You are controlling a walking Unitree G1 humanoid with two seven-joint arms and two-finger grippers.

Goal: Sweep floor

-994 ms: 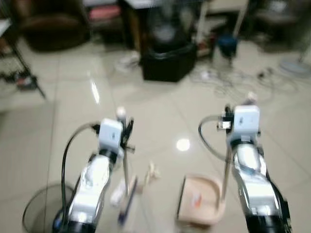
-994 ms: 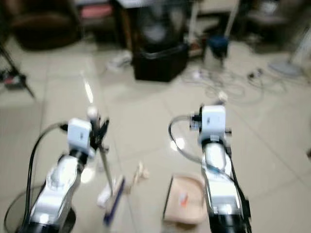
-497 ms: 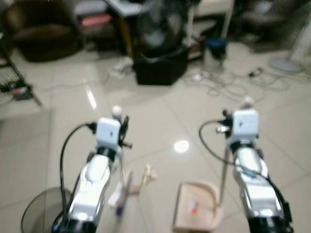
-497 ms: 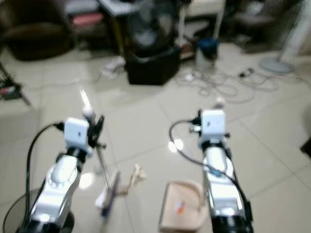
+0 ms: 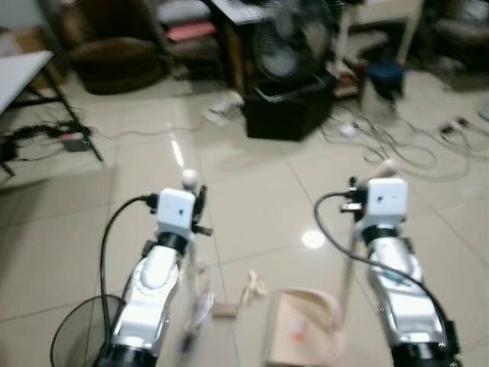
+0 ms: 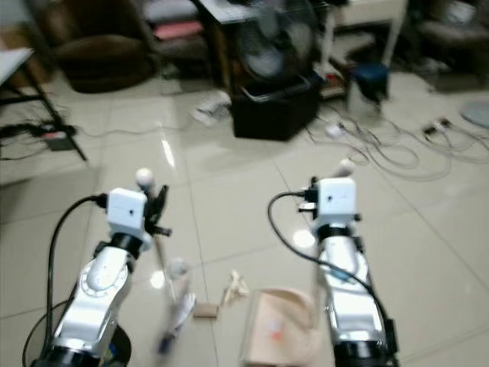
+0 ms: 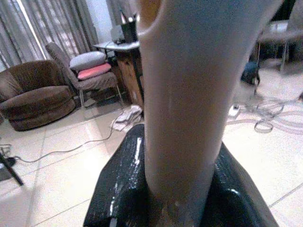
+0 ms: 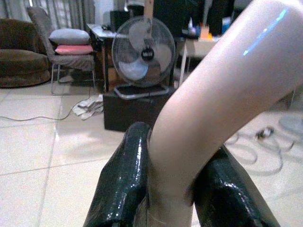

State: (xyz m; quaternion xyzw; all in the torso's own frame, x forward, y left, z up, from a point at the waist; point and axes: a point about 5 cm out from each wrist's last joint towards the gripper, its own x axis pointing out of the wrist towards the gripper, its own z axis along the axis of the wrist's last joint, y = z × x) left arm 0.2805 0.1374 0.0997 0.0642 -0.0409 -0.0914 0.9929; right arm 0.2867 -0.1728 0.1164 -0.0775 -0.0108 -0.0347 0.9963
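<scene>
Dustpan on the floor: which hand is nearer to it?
Right. The right hand grips the upright handle rising from the dustpan, which lies beside that arm. The left hand holds the broom handle, across the floor from the dustpan, with scraps between.

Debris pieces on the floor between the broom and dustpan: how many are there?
3 that I can make out: a pale crumpled scrap just left of the dustpan, a small tan block and a white scrap beside the broom head. Blur may hide smaller bits.
</scene>
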